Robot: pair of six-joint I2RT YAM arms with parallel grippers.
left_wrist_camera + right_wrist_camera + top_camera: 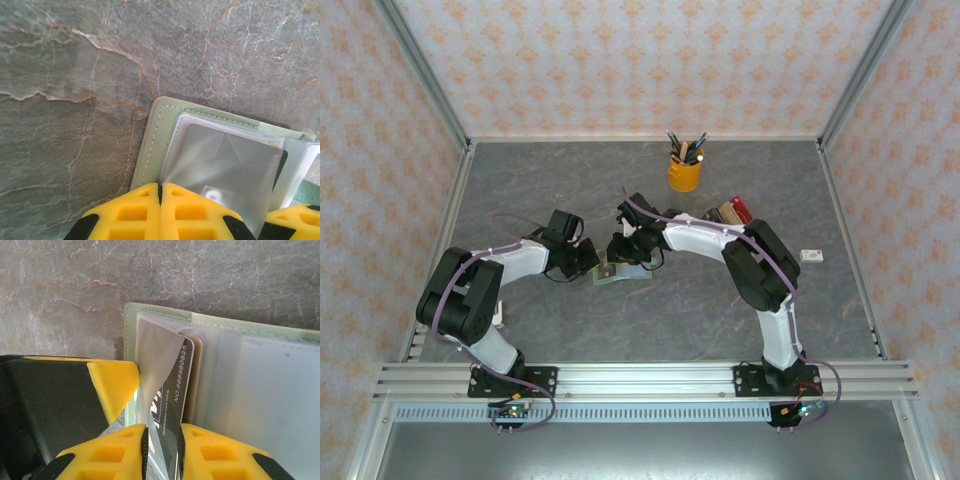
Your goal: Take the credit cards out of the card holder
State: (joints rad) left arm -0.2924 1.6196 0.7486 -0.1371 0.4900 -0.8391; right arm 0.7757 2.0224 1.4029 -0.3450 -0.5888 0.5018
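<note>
The sage-green card holder (613, 274) lies open on the grey table, its clear plastic sleeves facing up (155, 135) (250, 326). A dark credit card (176, 382) with white printed numbers sticks partway out of a sleeve. My right gripper (162, 434) (623, 252) is shut on that card's near end. My left gripper (161, 186) (590, 262) is shut, its yellow tips resting on the holder's near edge where the green cover meets the sleeve. One left finger (112, 382) shows beside the card in the right wrist view.
A yellow cup of pens (685, 172) stands at the back. A cluster of dark, tan and red upright blocks (728, 213) sits right of the arms, and a small white object (811, 256) lies further right. Metal frame rails bound the table.
</note>
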